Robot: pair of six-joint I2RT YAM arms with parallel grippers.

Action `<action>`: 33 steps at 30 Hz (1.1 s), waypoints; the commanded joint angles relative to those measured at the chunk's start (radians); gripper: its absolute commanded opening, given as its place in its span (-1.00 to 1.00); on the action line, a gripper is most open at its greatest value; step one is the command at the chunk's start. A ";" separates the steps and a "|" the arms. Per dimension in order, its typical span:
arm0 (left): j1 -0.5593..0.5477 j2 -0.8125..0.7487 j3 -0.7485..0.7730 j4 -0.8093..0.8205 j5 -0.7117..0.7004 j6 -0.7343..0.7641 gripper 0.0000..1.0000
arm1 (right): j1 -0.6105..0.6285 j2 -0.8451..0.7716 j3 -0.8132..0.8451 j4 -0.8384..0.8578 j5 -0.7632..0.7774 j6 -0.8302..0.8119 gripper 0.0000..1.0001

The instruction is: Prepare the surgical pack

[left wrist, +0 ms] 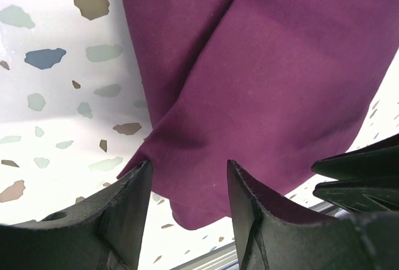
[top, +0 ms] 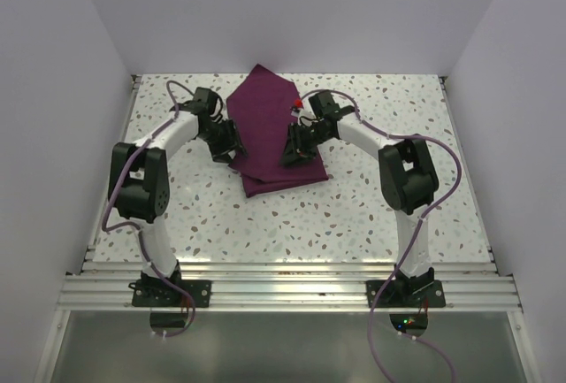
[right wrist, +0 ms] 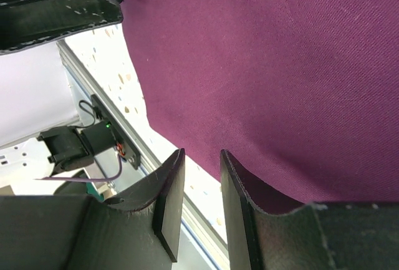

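Currently cloth [top: 265, 126] is flanked near worktop's [top: 371, 215] far edge, likely for folding: left gripper [left wrist: 187, 165] is held wide, empty; right gripper [right wrist: 201, 153] barely parted, nothing gripped.

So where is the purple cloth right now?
In the top view the purple cloth lies folded on the speckled table, at the far middle, between the left arm and the right arm.

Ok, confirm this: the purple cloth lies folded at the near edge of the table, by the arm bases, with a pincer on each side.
Not quite. The purple cloth lies folded at the far side of the table, away from the arm bases, as the top external view shows. Left pincer and right pincer do flank it.
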 commanded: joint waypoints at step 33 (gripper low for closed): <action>-0.035 0.046 0.098 0.069 0.135 -0.058 -1.00 | 0.000 0.001 -0.013 0.016 -0.031 0.003 -0.36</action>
